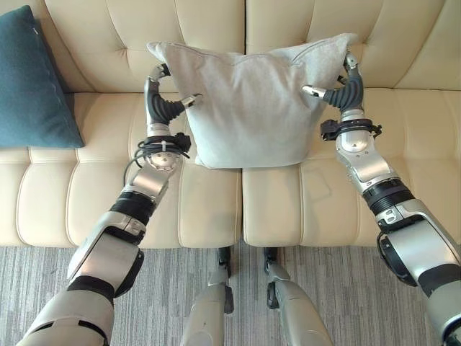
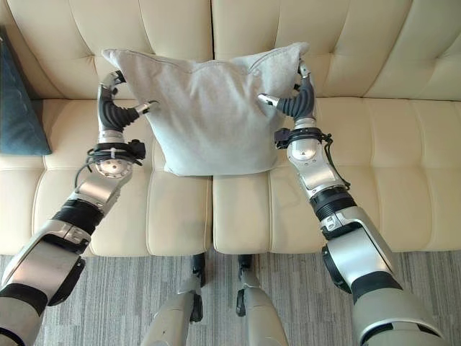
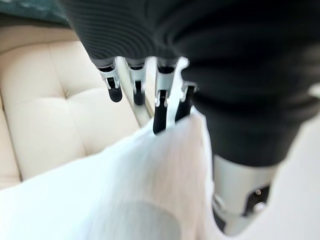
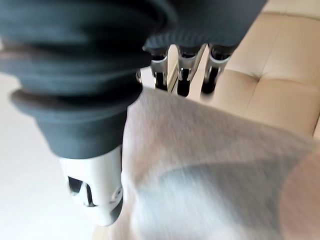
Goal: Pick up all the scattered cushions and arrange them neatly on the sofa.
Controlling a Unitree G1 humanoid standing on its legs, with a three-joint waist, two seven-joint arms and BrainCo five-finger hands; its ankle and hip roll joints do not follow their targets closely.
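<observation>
A light grey cushion (image 1: 252, 101) stands upright at the middle of the cream sofa (image 1: 108, 194), its lower edge on the seat over the seam between two seat pads. My left hand (image 1: 162, 108) is letting go of its upper left corner, thumb in front and fingers behind. At the upper right corner my right hand (image 1: 346, 90) is letting go of it the same way. In the left wrist view the fingers (image 3: 135, 85) reach past the pale fabric (image 3: 125, 190). The right wrist view shows its fingers (image 4: 182, 75) behind the grey cloth (image 4: 210, 165). A dark teal cushion (image 1: 32, 79) leans against the backrest at the far left.
The sofa seat runs bare to the right of the grey cushion and between it and the teal one. Grey striped carpet (image 1: 166, 288) lies in front of the sofa.
</observation>
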